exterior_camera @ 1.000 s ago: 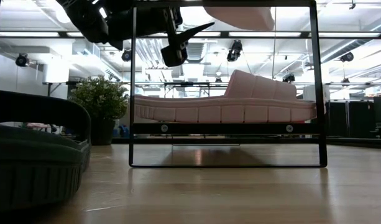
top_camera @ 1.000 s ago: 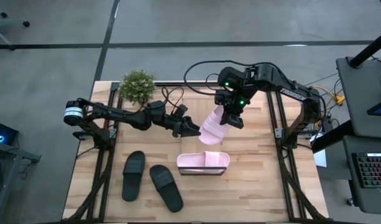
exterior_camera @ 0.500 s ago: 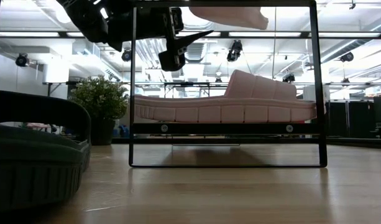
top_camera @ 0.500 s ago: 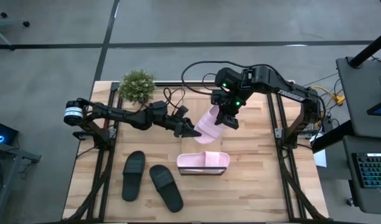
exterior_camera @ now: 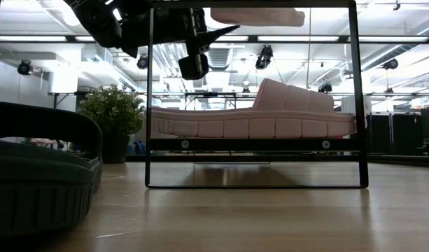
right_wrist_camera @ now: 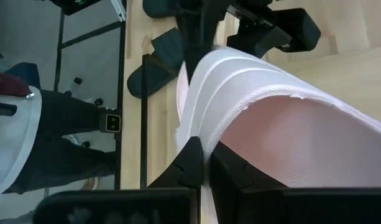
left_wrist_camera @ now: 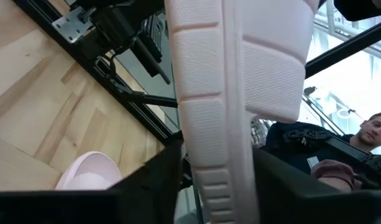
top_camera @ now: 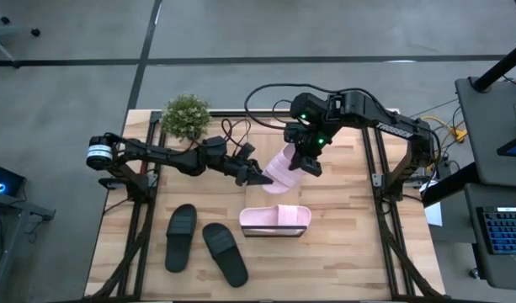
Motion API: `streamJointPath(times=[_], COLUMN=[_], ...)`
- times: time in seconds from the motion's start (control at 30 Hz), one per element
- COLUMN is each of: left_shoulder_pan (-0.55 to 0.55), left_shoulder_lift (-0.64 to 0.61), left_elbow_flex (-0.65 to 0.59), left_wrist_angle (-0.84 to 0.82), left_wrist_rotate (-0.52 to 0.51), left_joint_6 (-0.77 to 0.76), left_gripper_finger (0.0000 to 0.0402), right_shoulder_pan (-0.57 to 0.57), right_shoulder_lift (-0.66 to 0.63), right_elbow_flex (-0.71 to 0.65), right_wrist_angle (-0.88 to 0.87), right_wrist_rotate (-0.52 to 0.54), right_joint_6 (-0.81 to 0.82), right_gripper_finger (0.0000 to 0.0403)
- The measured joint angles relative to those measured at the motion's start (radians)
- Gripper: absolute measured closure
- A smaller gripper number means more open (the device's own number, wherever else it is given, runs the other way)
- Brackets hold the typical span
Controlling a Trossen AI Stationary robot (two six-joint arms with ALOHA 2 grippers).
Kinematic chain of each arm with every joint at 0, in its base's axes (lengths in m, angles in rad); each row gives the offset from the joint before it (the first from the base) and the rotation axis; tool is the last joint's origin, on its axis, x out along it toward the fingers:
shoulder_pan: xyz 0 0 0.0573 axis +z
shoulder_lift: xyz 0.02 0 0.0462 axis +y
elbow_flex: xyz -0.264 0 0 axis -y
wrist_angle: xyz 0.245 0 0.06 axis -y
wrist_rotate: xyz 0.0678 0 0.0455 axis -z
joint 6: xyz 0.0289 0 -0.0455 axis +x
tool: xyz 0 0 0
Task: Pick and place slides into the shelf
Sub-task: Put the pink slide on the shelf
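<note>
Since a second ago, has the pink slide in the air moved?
Yes. In the high view the held pink slide shifted toward the plant, above the shelf.

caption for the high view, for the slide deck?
Right gripper holds a pink slide aloft as the left gripper closes on it.

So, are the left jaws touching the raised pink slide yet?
Cannot tell. In the left wrist view the pink slide sits between the left gripper jaws, but contact isn't plainly visible; the high view is too coarse.
</note>
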Motion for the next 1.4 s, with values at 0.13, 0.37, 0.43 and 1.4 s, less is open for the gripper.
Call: streamJointPath(times=[0.13,0.37,0.43,1.4], left_shoulder_pan=[0.000,0.001,0.002,0.006], left_shoulder_lift=[0.000,0.000,0.000,-0.001], left_elbow_flex=[-0.003,-0.004,-0.004,-0.001], left_wrist_angle=[-0.007,-0.008,-0.008,0.034], left_wrist_rotate=[-0.025,-0.053,-0.059,-0.148], left_joint_6=[0.000,-0.006,-0.006,0.024], left_gripper_finger=[0.0342,0.0376,0.0376,0.0376], right_shoulder_pan=[0.006,0.006,0.006,-0.004], right_shoulder_lift=[0.000,0.000,0.000,-0.008], right_elbow_flex=[0.000,0.000,0.000,0.184], right_wrist_angle=[0.033,0.041,0.047,0.057], right_wrist_rotate=[-0.001,-0.006,-0.005,0.232], right_joint_6=[0.007,0.007,0.018,0.030], right_gripper_finger=[0.0394,0.0394,0.0394,0.0337])
